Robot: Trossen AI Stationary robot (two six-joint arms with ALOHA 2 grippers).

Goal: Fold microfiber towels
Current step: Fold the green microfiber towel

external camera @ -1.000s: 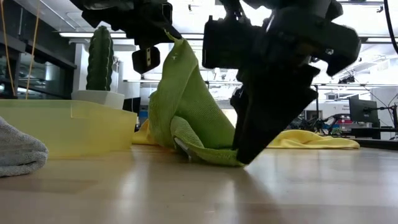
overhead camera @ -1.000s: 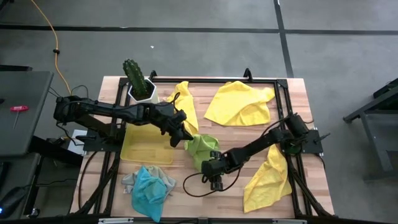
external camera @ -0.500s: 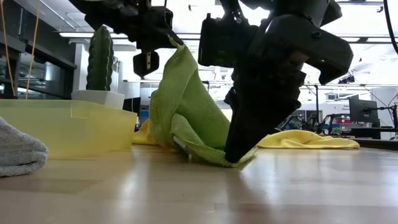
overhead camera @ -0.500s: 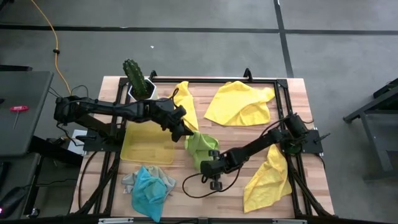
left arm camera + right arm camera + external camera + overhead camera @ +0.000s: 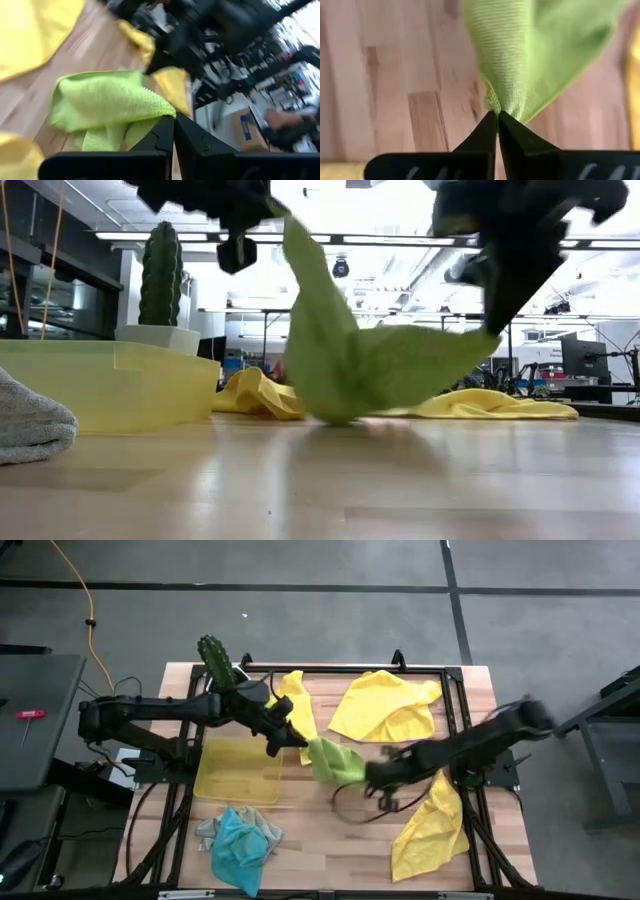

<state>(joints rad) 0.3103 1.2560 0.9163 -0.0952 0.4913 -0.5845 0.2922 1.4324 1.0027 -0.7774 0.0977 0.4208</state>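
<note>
Left gripper (image 5: pixel 296 739) and right gripper (image 5: pixel 368 773) each pinch an edge of the soft lime green microfiber towel (image 5: pixel 333 760), which is stretched between them above bare wooden table (image 5: pixel 310 830). Translucent yellow tray (image 5: pixel 237 772) sits just beside left gripper; open wood lies below right gripper.

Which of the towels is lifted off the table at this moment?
The lime green towel: the left gripper and right gripper each pinch a corner, stretching it between them. The yellow towels lie flat.
</note>
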